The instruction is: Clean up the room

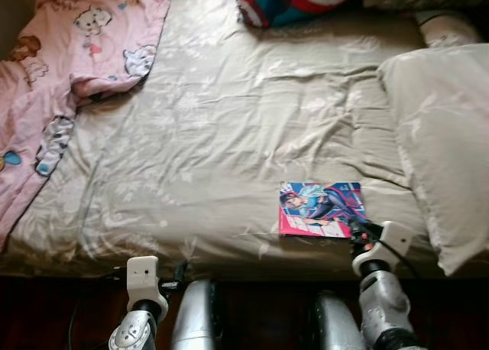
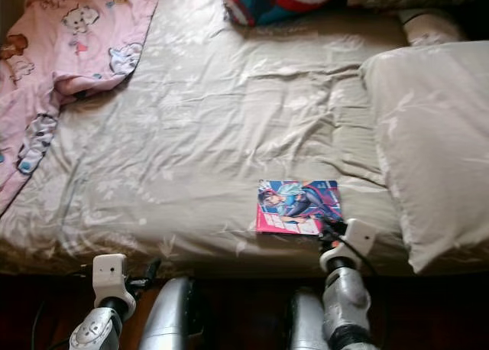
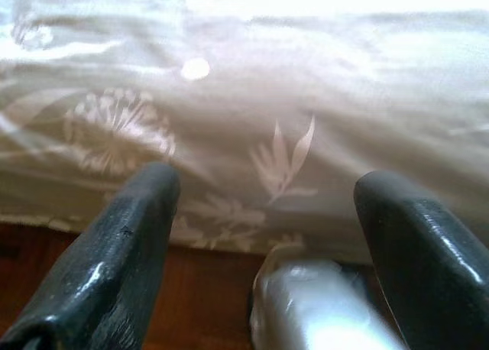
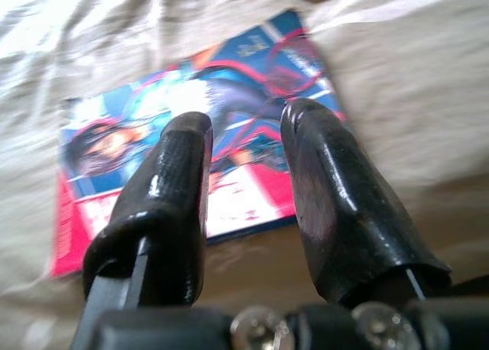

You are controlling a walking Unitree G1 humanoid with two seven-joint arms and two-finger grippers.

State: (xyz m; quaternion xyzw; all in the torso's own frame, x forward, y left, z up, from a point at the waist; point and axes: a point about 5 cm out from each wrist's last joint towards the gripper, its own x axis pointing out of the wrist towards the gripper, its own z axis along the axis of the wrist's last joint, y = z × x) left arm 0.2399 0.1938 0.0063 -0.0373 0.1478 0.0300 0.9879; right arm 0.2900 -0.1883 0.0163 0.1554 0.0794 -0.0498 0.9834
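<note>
I see the book [image 1: 321, 209] lying flat on the bed [image 1: 229, 136], near the front edge and just left of the big pillow [image 1: 443, 144] on the right side. It looks to me like a thin comic book with a glossy cover, so I judge it is light, a bit bendy and probably slippery, and because it lies flat on the soft sheet there is no free edge under it. I think the best place to take it is the near right corner or the near edge, pressing a little into the mattress so that one finger can slide under. My right gripper [image 4: 244, 136] is just at that near right corner; in the right wrist view its fingers [image 4: 183, 159] stand a small way apart, with the cover showing in the gap between them, and they hold nothing yet. I cannot tell if the tips already touch the cover or only hover over it. My left gripper [image 3: 260, 189] waits low at the near edge of the bed, far to the left of the book, with fingers wide apart and empty, pointing at the sheet. A pink blanket [image 1: 69, 67] lies on the far left of the bed.
</note>
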